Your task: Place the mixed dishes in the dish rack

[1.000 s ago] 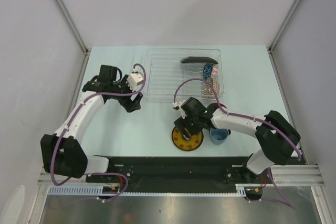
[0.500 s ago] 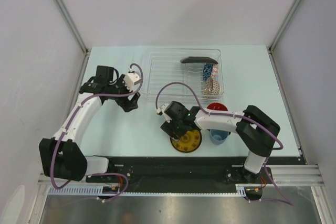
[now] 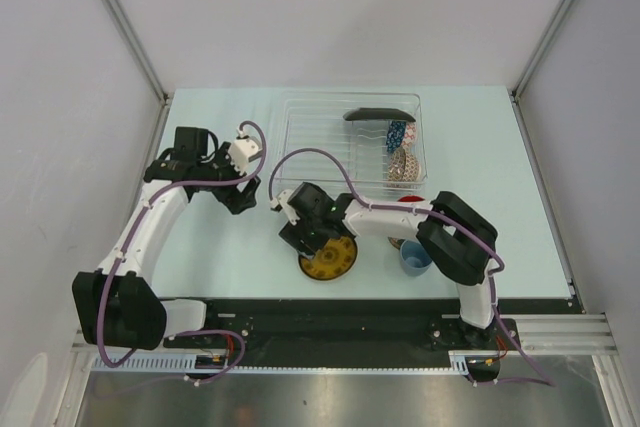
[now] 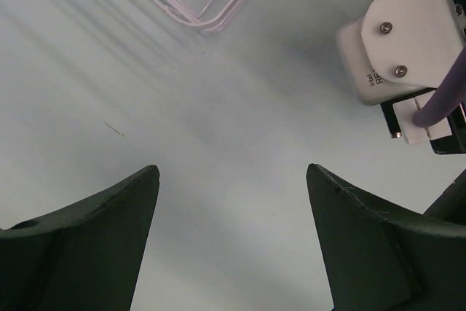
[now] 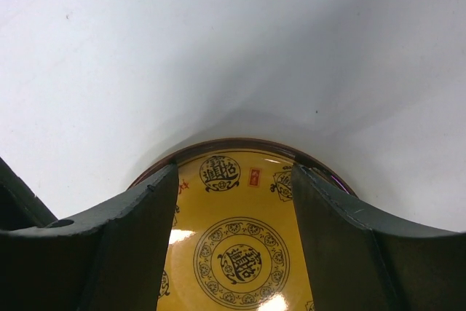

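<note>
The round yellow dark-rimmed plate [image 5: 244, 253] lies flat and face up, black characters and a ringed medallion showing, directly beneath the right pincer [image 3: 306, 239], whose spread fingers [image 5: 131, 238] straddle its far rim. The light blue cup [image 3: 416, 257] stands upright well to that pincer's right. The red-inside cup [image 3: 407, 200] is mostly hidden behind the arm. Beyond the pincer sits the clear ribbed dish rack [image 3: 300, 147]. At its right end the black square floral plate [image 3: 380, 114], blue mosaic bowl [image 3: 397, 134] and small pinkish-white patterned bowl [image 3: 402, 165] are propped on edge. The rack's near corner lies just ahead of the left pincer [image 4: 231, 180].
</note>
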`<state>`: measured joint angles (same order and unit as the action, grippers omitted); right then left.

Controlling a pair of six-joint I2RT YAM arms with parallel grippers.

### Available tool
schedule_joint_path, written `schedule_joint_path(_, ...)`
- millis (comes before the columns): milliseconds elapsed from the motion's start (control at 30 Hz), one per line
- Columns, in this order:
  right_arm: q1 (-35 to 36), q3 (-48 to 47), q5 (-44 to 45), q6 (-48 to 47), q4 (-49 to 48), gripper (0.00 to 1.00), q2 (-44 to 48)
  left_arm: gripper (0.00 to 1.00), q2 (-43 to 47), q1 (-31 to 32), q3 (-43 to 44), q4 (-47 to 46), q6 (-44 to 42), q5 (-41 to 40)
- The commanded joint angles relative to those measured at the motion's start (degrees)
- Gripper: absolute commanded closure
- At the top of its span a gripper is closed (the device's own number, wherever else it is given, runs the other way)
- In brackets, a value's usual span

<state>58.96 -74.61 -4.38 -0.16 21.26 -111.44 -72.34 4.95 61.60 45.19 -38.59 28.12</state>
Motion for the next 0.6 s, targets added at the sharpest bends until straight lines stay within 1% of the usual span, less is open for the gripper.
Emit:
schedule_joint_path(0,0.3,-1.1,-1.3,-2.2,0.5,0.32,-3.0,0.12,1.4,-0.4,0.0,-0.2,-1.1,0.5)
schedule_joint_path(67,0.2,-1.7,-2.0,-2.6,-0.1,0.31,-3.0,0.12,1.4,-0.4,-0.2,-0.6,-0.7,0.6)
schedule_joint_path(233,-0.4,-6.9,-4.7,-2.1,0.5,0.29,-2.2,0.12,1.1,-0.5,0.0,-0.7,-0.3,1.0)
schedule_joint_path(467,-2.4,-7.7,-8.5,-0.1,0.7,0.26,3.0,0.12,0.4,-0.4,-0.1,-1.6,0.1,1.2)
schedule_joint_path(533,-3.1,-8.1,-9.0,-0.1,1.4,0.24,4.6,0.12,0.4,-0.4,0.0,-1.7,0.4,1.5)
schedule_joint_path(567,-3.6,-8.1,-9.2,1.6,1.7,0.23,5.2,0.12,0.4,-0.4,-0.1,-1.7,0.4,1.4)
